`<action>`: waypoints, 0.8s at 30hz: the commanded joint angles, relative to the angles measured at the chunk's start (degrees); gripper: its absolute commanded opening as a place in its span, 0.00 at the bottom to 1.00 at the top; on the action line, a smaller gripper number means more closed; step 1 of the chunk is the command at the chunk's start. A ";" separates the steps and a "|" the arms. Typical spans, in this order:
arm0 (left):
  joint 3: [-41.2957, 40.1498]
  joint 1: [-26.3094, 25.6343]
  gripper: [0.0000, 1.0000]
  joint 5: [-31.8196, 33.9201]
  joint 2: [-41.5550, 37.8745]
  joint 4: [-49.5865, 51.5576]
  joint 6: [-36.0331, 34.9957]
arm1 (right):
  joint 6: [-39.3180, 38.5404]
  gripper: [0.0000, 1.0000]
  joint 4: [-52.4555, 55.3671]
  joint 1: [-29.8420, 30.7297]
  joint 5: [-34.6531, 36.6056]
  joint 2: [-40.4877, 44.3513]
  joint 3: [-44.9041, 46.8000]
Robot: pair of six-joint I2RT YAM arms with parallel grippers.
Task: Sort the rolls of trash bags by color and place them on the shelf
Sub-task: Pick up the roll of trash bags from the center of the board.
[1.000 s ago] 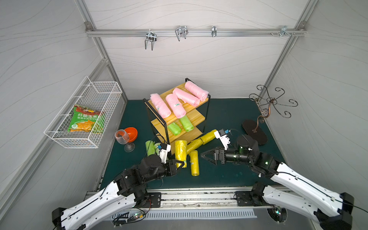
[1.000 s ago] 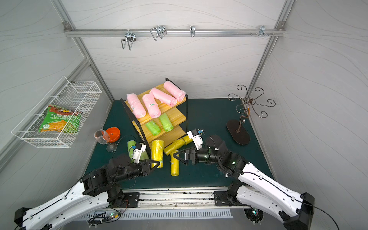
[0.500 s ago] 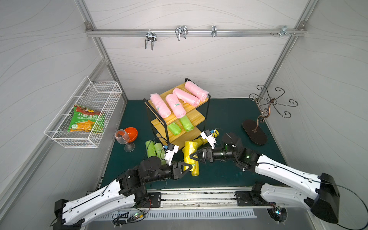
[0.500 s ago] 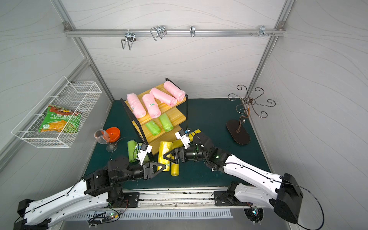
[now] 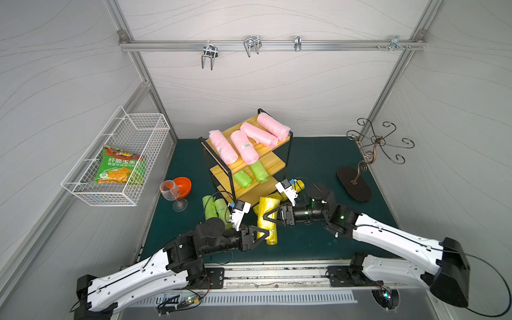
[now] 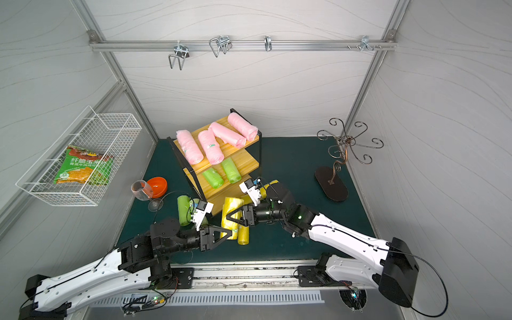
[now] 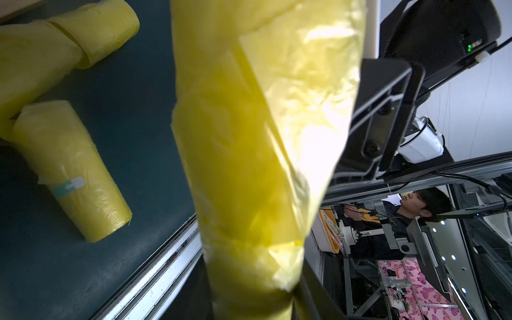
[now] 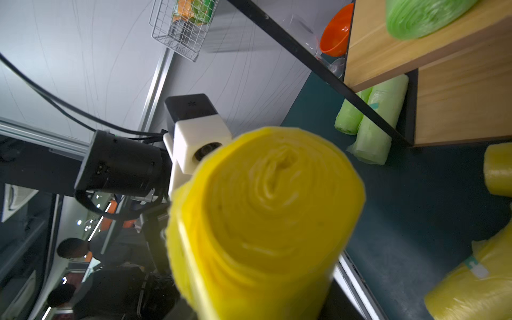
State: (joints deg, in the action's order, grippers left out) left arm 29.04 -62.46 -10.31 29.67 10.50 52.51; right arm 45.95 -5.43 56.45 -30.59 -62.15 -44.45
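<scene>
Right fingers (image 5: 277,209) have advanced around the yellow roll (image 5: 262,224).

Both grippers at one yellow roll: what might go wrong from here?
1. The held yellow roll has a loose outer flap, seen in the left wrist view; it may unwind or slip from the left gripper.
2. The right gripper straddles the same roll close by; fingers may clash.

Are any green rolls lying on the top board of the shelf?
No, the top board carries only four pink rolls; two green rolls lie one board lower.
</scene>
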 commanded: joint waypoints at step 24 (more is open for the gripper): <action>2.38 -0.74 0.00 -0.03 -1.96 -13.46 -1.14 | 2.03 0.07 -9.56 -0.16 -5.78 2.43 2.60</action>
State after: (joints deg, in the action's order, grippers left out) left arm 29.04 -62.67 -9.30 28.73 4.67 52.97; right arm 47.09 -13.02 56.14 -35.44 -59.31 -41.56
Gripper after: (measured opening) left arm 0.383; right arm 0.205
